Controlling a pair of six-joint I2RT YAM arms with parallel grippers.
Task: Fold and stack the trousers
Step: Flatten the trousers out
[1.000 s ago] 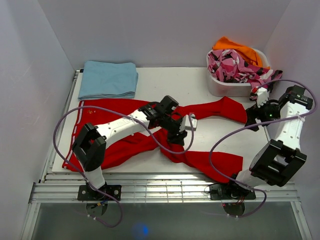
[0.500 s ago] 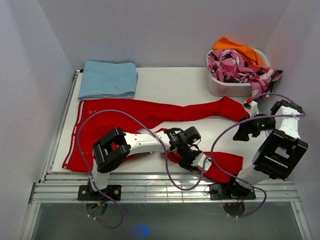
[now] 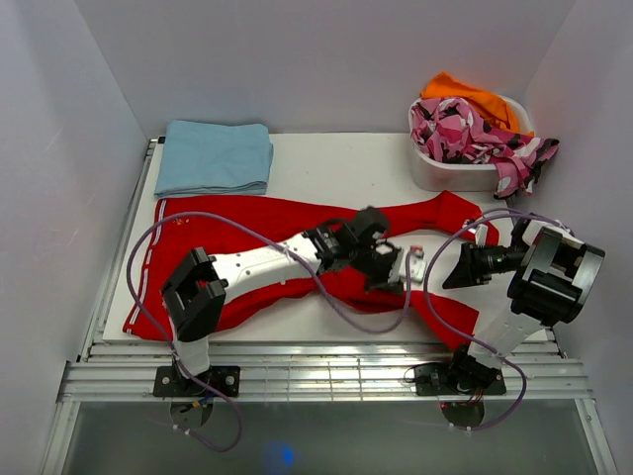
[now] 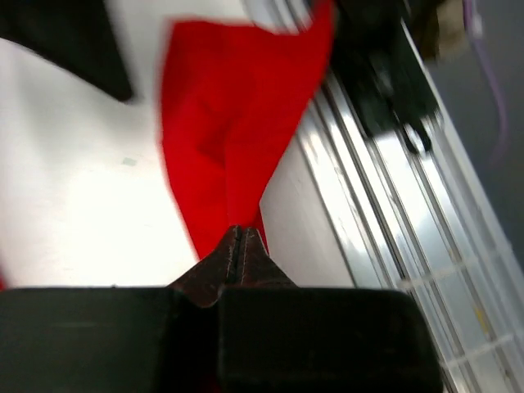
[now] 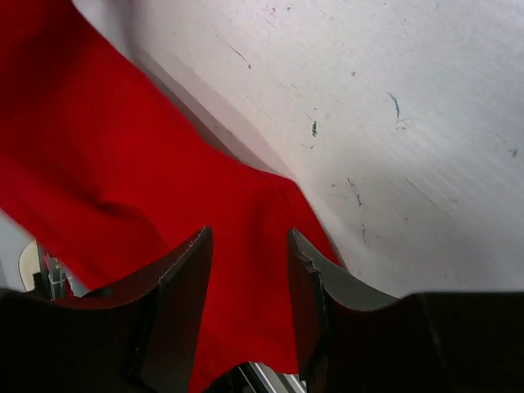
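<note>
Trousers point(image 3: 227, 223), one red pair, lie pinched in left tool point(image 4: 237, 235); right tool point(image 5: 247, 250) gapes apart.

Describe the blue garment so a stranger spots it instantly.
Go to the far left corner of the white table. There lies the light blue garment, a neat rectangle just beyond the red trousers. It alone is pale and folded; the trousers sprawl, and the patterned clothes fill a tub.

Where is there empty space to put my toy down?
The bare table at the back, between the blue cloth and the bin, is free. The middle and front are crowded with the trousers, left arm and right arm.
</note>
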